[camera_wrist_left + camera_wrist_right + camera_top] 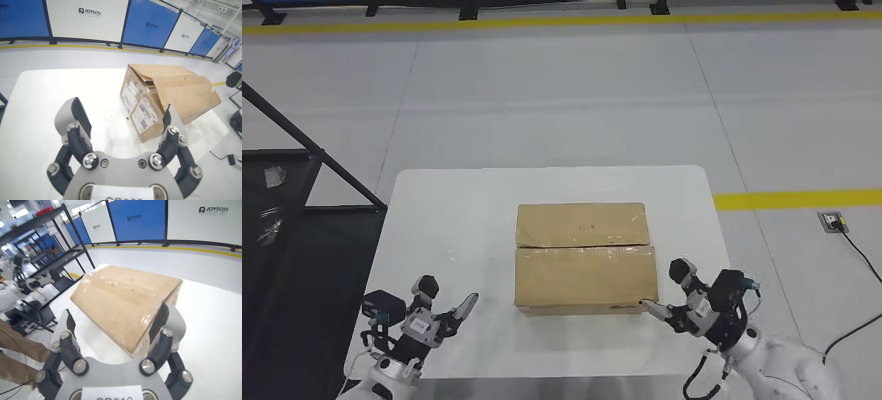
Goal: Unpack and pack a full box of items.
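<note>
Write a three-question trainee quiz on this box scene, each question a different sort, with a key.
1. True or false: the left gripper is shut on the cardboard box.
2. Which gripper is nearer the box? A) left gripper B) right gripper C) both equally far
3. Fill in: the box end facing the left gripper carries stuck-on ____.
Key: 1 false; it is open over the white table, apart from the box. 2 B. 3 labels.
</note>
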Controlling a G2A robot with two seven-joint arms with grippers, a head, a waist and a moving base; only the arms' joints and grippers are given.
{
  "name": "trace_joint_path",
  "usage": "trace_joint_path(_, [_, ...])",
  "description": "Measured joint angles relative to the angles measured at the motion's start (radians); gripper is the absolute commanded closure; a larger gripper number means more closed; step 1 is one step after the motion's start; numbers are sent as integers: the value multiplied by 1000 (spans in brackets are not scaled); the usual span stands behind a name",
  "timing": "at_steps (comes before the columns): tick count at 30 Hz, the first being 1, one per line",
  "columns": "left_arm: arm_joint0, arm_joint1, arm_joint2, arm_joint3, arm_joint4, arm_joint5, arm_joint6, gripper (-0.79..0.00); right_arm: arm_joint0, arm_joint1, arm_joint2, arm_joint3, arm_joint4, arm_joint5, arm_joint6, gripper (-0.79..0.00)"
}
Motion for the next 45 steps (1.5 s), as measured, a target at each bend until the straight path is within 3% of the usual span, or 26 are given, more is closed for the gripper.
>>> trace_joint_path(3, [-49, 2, 3, 45, -142, -72, -81, -785, 82, 9, 6, 95, 242, -38, 132, -785])
trace_joint_path(7, [-111, 8, 0, 114, -317, -172, -200, -785, 224, 24, -5, 258, 564, -10, 375, -785])
trace_joint_path(10, [-136, 12, -6, 145, -396, -212, -263, -785, 320, 34, -18, 376, 722, 2, 539, -785])
trace_joint_path(17, [-142, 14, -10, 151, -417, -219, -286, -785, 464, 39, -91, 557, 913, -6, 790, -785])
trace_joint_path(28, [-138, 14, 2, 137, -397, -197, -276, -785, 584, 29, -207, 702, 1035, -19, 886, -785])
trace_joint_path(33, [-135, 15, 4, 139, -407, -194, -275, -785, 585, 36, -226, 668, 1184, 6, 910, -785])
trace_joint_path(40, [-142, 16, 8, 129, -449, -175, -292, -785, 488, 90, -216, 404, 1375, 98, 1002, -785])
trace_joint_path(45, [-150, 18, 32, 112, -420, -197, -333, -785, 390, 144, -202, 226, 1289, 93, 998, -785])
